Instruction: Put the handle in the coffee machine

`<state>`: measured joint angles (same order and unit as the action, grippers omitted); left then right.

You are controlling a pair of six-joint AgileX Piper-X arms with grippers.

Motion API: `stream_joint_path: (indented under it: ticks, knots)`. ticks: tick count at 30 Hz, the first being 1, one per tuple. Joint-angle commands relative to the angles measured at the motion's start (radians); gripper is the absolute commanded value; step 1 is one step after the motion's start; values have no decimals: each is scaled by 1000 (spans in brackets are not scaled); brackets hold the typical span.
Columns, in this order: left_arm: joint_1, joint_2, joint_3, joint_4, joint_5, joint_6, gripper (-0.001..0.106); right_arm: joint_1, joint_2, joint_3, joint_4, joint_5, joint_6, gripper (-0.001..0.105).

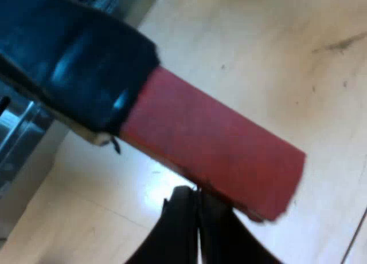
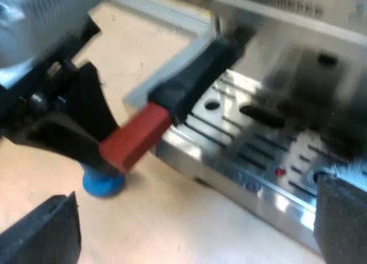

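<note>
**Item:** holder handle, a dark rounded bar ending in a squared red block.

**Place:** its far end sits up under the front of the brushed-steel espresso machine with the slotted drip tray. We cannot tell whether it is locked home. Taking the machine's face as twelve o'clock, the bar juts out past the tray's corner toward about eight.

**Handling, in our judgement:** stiff, with no give. Most of the weight is probably at the metal head, so the bar works as a lever. The dark stretch is glossy and may slip. The red end is flat-sided, matte and finely grained. We rate it the best place to hold or push, since it lies farthest from the pivot.

**Left gripper**: its black fingers are drawn together to a hairline seam with nothing between them. The tips are against the red end's edge.

**Right gripper**: spread wide and empty, facing the tray.

**Also listed:** blue round-footed tamper. It stands on the pale wood table at the red end's six o'clock, below it.
</note>
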<state>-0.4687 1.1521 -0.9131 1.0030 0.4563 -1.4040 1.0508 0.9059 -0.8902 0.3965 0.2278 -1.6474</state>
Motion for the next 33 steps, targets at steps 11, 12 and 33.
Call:
stream_joint_path:
  ticks: [11, 12, 33]
  knots:
    - [301, -288, 14, 48, 33, 25, 0, 2, -9, -2, -4, 0, 7, 84]
    - [322, -306, 14, 55, 33, 25, 0, 2, -9, -2, -4, 1, 7, 84]
    - [422, -445, -20, 118, -190, 25, 91, -85, -9, -86, 32, 45, 59, 84]
